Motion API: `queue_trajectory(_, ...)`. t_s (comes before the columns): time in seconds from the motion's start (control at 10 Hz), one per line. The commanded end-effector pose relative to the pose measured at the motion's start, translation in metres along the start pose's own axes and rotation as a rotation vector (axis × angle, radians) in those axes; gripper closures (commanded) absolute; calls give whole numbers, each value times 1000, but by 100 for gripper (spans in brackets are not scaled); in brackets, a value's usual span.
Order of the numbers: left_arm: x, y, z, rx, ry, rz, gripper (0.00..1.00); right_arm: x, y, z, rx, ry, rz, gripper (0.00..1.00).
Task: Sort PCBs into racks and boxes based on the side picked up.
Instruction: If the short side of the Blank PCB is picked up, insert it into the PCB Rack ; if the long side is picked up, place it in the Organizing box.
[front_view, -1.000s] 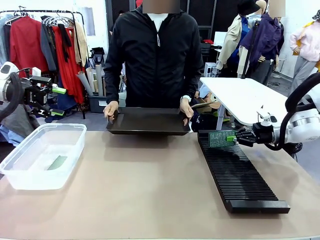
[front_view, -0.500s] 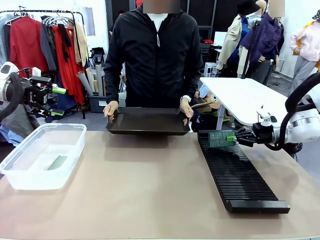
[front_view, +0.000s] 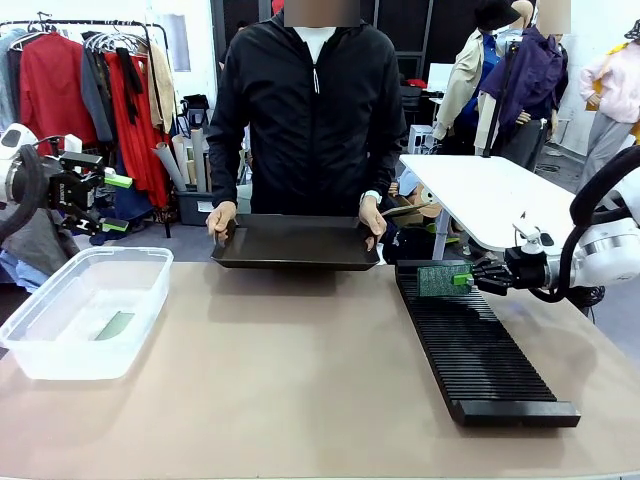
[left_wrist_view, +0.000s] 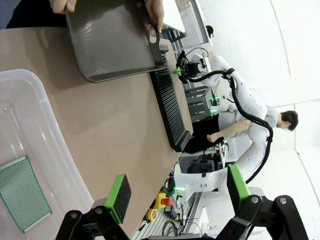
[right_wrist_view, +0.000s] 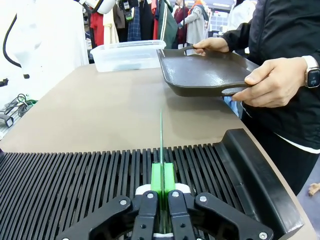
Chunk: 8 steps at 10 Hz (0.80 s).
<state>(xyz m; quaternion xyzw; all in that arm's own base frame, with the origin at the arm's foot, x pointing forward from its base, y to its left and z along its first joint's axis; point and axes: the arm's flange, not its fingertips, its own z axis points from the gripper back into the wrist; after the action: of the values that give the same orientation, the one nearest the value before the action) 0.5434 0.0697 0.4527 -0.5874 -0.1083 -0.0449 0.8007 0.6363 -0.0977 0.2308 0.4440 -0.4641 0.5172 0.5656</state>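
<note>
My right gripper (front_view: 464, 279) is shut on a green PCB (front_view: 436, 279), holding it upright on edge over the far end of the long black slotted rack (front_view: 478, 345). In the right wrist view the PCB (right_wrist_view: 161, 137) shows edge-on as a thin green line between the pads, above the rack's slots (right_wrist_view: 100, 175). My left gripper (front_view: 118, 203) hangs open above the far left of the table, past the clear box (front_view: 85, 311). Another PCB (front_view: 115, 325) lies flat in that box, also seen as a dotted green PCB (left_wrist_view: 24, 192) beneath the open left gripper (left_wrist_view: 177, 190).
A person in a black jacket stands at the far side, both hands holding a shallow black tray (front_view: 296, 242) at the table's far edge. The tan tabletop (front_view: 290, 370) lies bare between box and rack. A white table (front_view: 480, 200) stands behind on the right.
</note>
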Motion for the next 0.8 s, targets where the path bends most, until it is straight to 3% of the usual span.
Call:
queue_trajectory(0.0, -1, -2, 1, 7, -4, 5, 0, -3, -2, -1, 29, 25, 31, 100)
queue_trajectory(0.3, -1, -2, 1, 7, -4, 5, 0, -4, -3, -4, 8, 52, 18, 100)
queue_trajectory(0.4, -1, -2, 1, 7, -4, 5, 0, 0, 0, 0, -3, 3, 1, 100)
queue_trajectory(0.7, -1, -2, 1, 7, -4, 5, 0, 0, 0, 0, -3, 3, 1, 100)
